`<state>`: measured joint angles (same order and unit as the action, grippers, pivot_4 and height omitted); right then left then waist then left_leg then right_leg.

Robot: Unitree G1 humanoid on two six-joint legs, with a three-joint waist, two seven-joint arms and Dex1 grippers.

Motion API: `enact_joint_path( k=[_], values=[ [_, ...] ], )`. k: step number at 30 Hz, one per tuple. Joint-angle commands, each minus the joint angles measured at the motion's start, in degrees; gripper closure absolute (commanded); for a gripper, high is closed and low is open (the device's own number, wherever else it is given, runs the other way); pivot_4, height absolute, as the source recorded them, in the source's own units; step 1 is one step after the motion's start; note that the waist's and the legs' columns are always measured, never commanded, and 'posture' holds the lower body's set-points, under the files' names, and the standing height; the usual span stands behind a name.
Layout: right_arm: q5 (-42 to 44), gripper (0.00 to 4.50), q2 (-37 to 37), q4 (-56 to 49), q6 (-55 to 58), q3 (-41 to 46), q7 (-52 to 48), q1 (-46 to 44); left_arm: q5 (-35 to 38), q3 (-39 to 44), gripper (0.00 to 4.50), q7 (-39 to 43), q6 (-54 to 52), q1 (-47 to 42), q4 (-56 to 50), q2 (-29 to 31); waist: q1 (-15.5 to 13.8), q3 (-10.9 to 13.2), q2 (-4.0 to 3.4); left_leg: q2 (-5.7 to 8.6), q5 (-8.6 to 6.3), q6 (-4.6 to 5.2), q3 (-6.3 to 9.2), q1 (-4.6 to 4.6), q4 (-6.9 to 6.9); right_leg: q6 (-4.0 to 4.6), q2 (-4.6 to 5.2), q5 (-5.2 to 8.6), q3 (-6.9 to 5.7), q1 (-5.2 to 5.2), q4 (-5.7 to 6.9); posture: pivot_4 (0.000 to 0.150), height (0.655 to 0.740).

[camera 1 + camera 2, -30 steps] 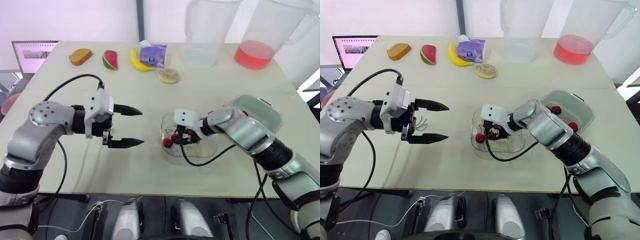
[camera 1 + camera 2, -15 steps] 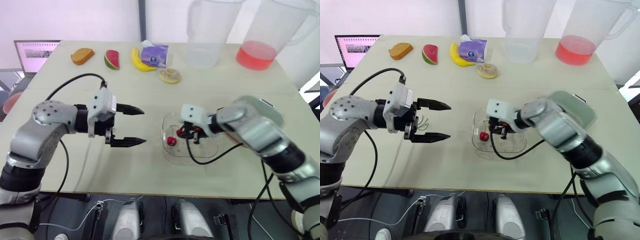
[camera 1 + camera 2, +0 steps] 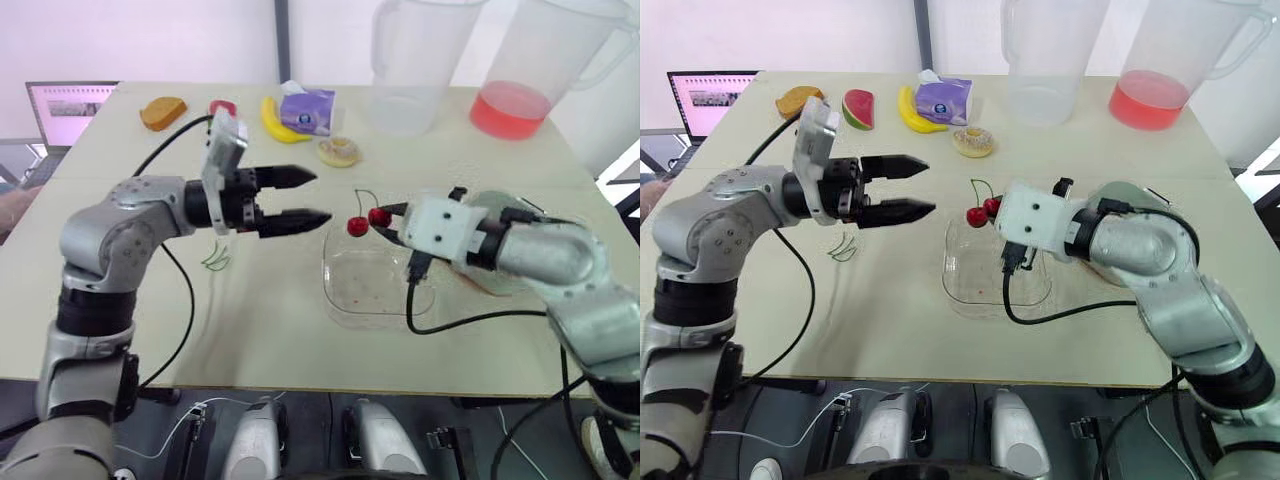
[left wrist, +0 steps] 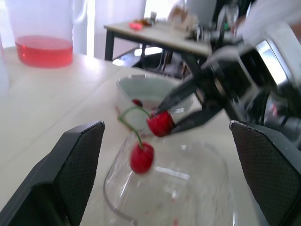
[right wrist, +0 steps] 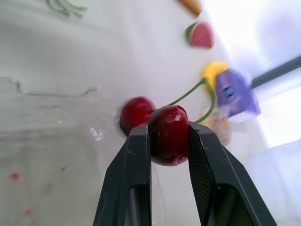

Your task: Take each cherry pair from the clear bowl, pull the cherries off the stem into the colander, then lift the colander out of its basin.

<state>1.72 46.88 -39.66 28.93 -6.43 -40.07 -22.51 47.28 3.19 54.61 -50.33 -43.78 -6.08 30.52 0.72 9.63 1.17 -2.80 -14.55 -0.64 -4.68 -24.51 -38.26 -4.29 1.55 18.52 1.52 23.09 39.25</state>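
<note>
Raised from clear bowl (image 3: 345, 300): cherry pair (image 3: 366, 219), right claw (image 3: 393, 212) clenched on one cherry; left claw (image 3: 322, 196), spread, drawn near; fruit light, soft, bruisable; likely hold: stem.

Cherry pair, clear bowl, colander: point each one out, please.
cherry pair (image 3: 976, 216), right eye view, the free-hanging cherry
clear bowl (image 3: 975, 272), right eye view, bare floor
colander (image 4: 155, 87), left wrist view, inner wall

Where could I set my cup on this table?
Free: the near strip before the clear bowl and loose stems, and the patch before the red pitcher. Crowded: around the banana, and between left end effector and right end effector.
</note>
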Motion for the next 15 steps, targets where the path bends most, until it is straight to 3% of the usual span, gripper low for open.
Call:
enact_joint_path(
  k=[1, 10, 15],
  values=[
    [-4.1, 3.89, -2.1, -1.1, -10.6, 2.2, 4.6, 4.5, 7.1, 5.1, 0.0, -7.2, -5.8, -2.7, 2.6, -4.9, 0.0, 0.0, 0.0, 0.0, 0.05, -0.09, 0.0, 0.0, -0.01, 0.0, 0.0, 0.0, 0.0, -0.01, 0.01, 0.15, 0.74],
    [-7.5, 3.89, -6.5, 0.2, -17.4, 1.8, 7.5, 7.2, 18.7, 12.3, 0.0, -24.5, -15.8, -1.8, 7.7, -16.9, 0.0, 0.0, 0.0, 0.0, 0.21, -0.37, 0.07, 0.09, -0.01, 0.0, -0.03, 0.0, 0.0, -0.05, 0.11, 0.15, 0.74],
    [-7.6, 3.89, -7.4, 0.3, -17.2, 1.7, 6.8, 6.5, 21.2, 12.8, 0.0, -29.0, -16.7, 0.6, 6.9, -20.2, 0.0, 0.0, 0.0, 0.01, 0.22, -0.37, 0.09, 0.13, 0.0, 0.0, -0.01, 0.0, -0.01, -0.1, 0.1, 0.15, 0.74]
  ],
)
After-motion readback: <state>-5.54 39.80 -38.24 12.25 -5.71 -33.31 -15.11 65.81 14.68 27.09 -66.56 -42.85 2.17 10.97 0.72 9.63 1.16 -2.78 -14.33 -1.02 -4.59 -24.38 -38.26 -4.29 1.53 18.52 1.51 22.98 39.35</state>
